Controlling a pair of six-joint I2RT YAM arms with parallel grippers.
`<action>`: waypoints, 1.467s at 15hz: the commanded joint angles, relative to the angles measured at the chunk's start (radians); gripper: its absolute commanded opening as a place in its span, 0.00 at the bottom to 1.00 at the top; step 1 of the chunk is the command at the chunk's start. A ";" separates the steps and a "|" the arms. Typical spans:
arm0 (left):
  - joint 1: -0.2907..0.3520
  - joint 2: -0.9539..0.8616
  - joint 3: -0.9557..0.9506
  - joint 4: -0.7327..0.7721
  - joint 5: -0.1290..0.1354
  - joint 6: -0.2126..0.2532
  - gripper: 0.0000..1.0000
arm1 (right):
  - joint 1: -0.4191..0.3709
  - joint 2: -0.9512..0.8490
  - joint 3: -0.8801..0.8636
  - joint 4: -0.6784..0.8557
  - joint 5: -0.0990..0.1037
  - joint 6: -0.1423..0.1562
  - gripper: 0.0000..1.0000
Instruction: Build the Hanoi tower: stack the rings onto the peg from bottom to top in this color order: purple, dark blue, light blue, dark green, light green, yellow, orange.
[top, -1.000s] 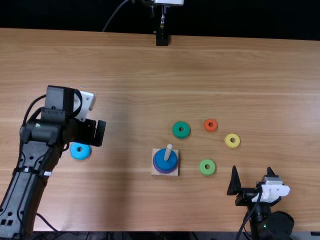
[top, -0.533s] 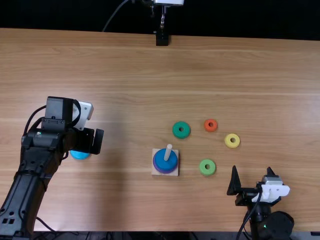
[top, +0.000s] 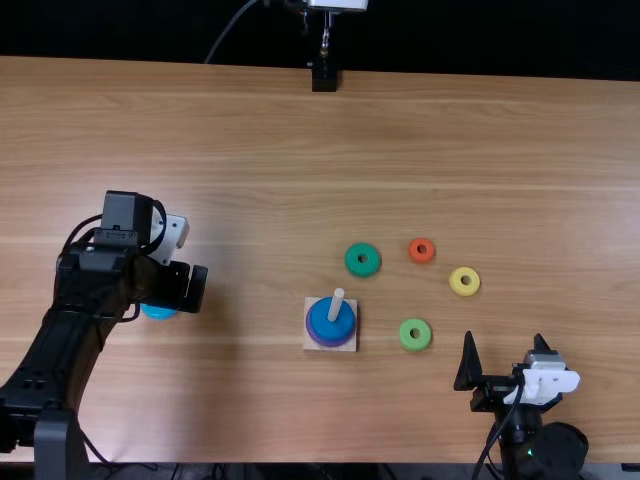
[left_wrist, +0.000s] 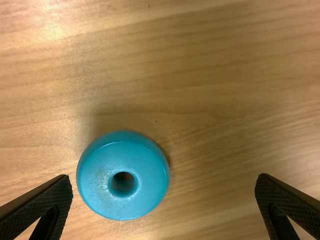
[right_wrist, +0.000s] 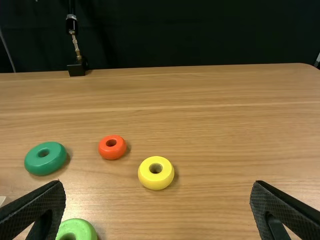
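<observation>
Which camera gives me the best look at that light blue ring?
The left wrist view: it shows the light blue ring whole, seen from above, with its center hole in plain sight. The top view shows just a blue edge of it, the rest covered by the left gripper.

7 rings, 1 per color: 1 light blue ring (left_wrist: 100, 190) just by the left tool (top: 190, 285); 1 purple (top: 314, 338) and 1 dark blue (top: 322, 322) between the tools, on 1 peg (top: 336, 304) with 1 base (top: 351, 346); 4 loose, 1 each dark green (top: 354, 262), orange (top: 415, 254), yellow (top: 457, 286), light green (top: 407, 334), on the right tool's (top: 504, 340) side facing the left tool. 2 tools total, 1 tabletop (top: 250, 160), 1 black post (top: 324, 78) well beyond both tools.
</observation>
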 joint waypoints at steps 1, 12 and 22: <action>0.035 0.027 -0.007 0.000 0.001 0.018 1.00 | -0.006 -0.012 -0.068 -0.071 0.002 0.007 1.00; 0.055 0.141 0.078 -0.155 -0.129 0.170 1.00 | -0.006 -0.012 -0.068 -0.071 0.002 0.007 1.00; 0.021 0.208 0.119 -0.146 -0.124 0.167 1.00 | -0.006 -0.012 -0.068 -0.071 0.002 0.007 1.00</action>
